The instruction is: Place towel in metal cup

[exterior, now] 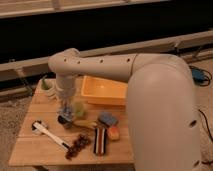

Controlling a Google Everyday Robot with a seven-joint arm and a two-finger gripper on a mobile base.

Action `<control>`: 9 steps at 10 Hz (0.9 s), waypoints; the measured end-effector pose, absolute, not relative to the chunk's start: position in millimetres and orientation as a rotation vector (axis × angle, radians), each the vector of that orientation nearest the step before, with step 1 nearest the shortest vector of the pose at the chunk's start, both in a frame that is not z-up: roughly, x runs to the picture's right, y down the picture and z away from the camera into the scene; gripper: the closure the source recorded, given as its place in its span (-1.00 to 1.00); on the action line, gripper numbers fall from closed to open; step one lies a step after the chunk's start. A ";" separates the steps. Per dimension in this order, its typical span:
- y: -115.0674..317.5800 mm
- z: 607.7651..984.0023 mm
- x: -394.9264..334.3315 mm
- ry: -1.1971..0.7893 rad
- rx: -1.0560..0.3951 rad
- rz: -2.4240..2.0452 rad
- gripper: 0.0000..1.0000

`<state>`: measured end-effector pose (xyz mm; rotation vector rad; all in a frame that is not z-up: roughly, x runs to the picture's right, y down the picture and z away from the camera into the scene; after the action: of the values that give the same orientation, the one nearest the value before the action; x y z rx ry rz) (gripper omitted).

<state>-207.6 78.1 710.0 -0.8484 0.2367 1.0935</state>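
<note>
Over metal cup (63,119): claw (65,111) clenched on towel (66,108), directly above cup mouth, green cup (78,108) beside.

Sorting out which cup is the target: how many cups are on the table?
3: metal cup under the shut gripper, green cup beside it, white cup at the table's back-left corner. The arm may hide others.

1. No readable text, label, brand, number or sign anywhere on the desk (30,150) or its items.
2. None on the gripper (65,114), hanging low over the desk's left part.
</note>
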 end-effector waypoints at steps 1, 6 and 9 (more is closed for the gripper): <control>81.1 709.9 -209.0 0.239 -0.850 1.083 1.00; 101.3 704.1 -225.2 0.236 -0.831 0.997 1.00; 110.7 711.1 -228.6 0.235 -0.825 0.984 0.97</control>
<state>-228.6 110.7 711.1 -0.8250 0.2353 0.9841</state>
